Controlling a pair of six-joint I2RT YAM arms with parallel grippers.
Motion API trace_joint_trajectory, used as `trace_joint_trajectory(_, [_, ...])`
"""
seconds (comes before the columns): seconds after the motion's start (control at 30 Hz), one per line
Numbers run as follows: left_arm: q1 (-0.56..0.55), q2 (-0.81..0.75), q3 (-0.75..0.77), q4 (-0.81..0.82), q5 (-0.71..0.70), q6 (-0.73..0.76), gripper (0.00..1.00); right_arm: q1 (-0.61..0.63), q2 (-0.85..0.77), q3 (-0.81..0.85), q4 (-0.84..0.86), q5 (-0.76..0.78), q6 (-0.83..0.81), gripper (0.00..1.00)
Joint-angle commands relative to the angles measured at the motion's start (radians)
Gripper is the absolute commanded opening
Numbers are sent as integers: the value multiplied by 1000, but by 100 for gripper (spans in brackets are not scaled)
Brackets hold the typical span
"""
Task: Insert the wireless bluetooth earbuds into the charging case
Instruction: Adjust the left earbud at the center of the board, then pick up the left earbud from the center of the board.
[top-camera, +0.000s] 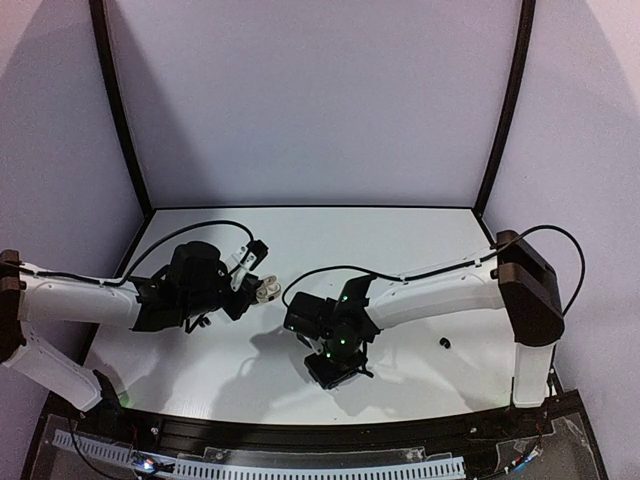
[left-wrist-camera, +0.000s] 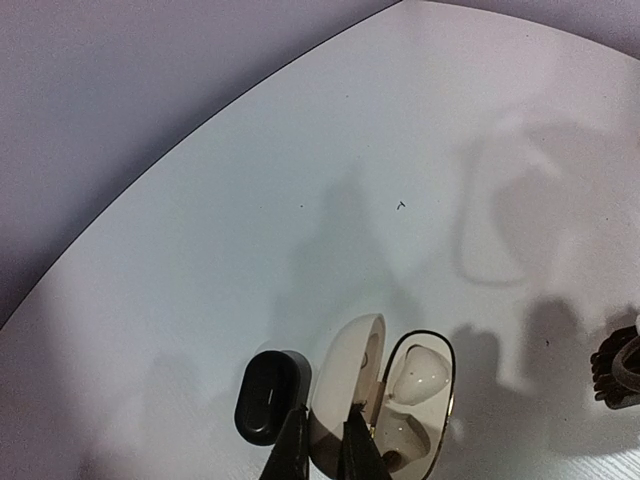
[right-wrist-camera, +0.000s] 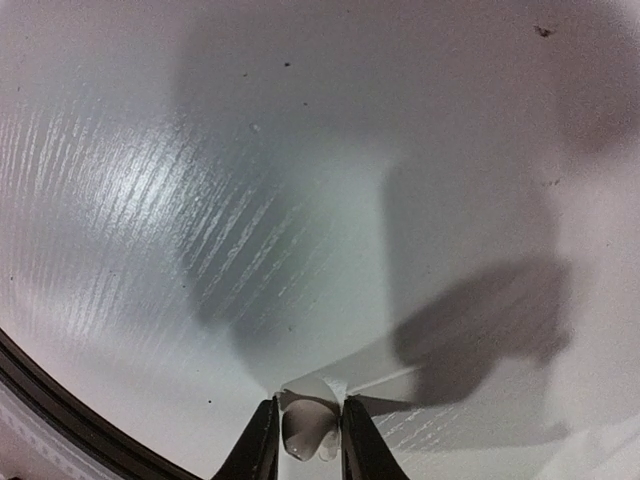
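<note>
white earbud (right-wrist-camera: 305, 435) pinched in right end effector (right-wrist-camera: 308, 408); left end effector (left-wrist-camera: 324, 420) clamps case (left-wrist-camera: 352, 362).

Readable text: none in any view.
White charging case (left-wrist-camera: 345, 370): open and glossy, no lettering or logo shows.
Black case (left-wrist-camera: 268, 398): one short pale line on top, perhaps an indicator rather than print.
White earbud (right-wrist-camera: 305, 435): unmarked where visible.
Counter (left-wrist-camera: 200, 250): several tiny dark specks (left-wrist-camera: 400, 206), too small to read as characters.
</note>
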Motion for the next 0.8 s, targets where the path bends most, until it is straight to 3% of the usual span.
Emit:
trace_joint_trajectory(0.0, [6,-17,20,-5,10,-2,1,11,18,34,-6,14,-17,19])
trace_joint_trajectory(0.3, [7,-18,22,-6,9,0,1,11,26,45,-11,15,-26,14])
trace_joint_trajectory(0.5, [7,-20,19,-8,10,-1,1,11,18,43,0,13,-39,0])
trace_joint_trajectory(0.77, [7,-23,33,-22,44,1,1,-25,-81,87,40,52,-105,0])
